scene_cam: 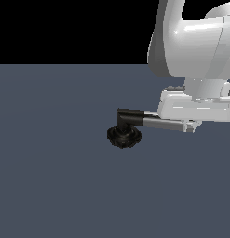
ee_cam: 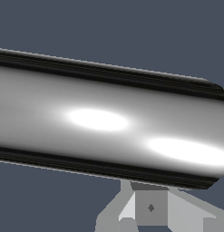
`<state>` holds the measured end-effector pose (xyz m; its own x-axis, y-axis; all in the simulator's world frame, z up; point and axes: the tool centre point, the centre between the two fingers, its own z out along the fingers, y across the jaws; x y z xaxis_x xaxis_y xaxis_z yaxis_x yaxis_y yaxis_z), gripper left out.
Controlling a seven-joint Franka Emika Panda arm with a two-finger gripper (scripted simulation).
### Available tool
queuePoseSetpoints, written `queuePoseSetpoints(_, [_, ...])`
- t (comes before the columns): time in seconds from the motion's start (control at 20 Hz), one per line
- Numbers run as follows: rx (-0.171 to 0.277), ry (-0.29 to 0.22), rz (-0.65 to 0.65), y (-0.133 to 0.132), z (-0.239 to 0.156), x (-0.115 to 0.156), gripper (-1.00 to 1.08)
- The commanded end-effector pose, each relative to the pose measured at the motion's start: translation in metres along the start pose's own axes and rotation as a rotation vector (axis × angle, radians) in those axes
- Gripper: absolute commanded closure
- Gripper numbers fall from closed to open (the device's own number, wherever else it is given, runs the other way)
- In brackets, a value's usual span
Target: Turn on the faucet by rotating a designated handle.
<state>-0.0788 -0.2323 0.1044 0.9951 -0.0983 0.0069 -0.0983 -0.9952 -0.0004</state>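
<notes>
The small black faucet (scene_cam: 124, 131) with scalloped round base stands near the middle of the dark grey-blue floor (scene_cam: 56, 176). Its chrome-silver cylindrical bar handle (scene_cam: 160, 123) projects toward the exterior view's right.

The white gripper (scene_cam: 191, 125) sits at the bar's outer end; jaw state cannot be determined.

Step in hand, as judged: engaging the handle. The next move calls for a sideways push sweeping the bar around the base.

Exterior view oversees faucet (scene_cam: 124, 130); wrist view hugs handle (ee_cam: 109, 122).

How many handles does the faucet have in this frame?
1. The handle runs from the black elbow toward the exterior view's right, under the gripper, and fills the wrist view. None other shows.
</notes>
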Motion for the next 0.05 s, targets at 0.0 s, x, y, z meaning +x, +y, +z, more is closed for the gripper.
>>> queuePoseSetpoints(0.0, [-0.001,-0.006,0.007,0.0074,0.0049,0.0018,1.08])
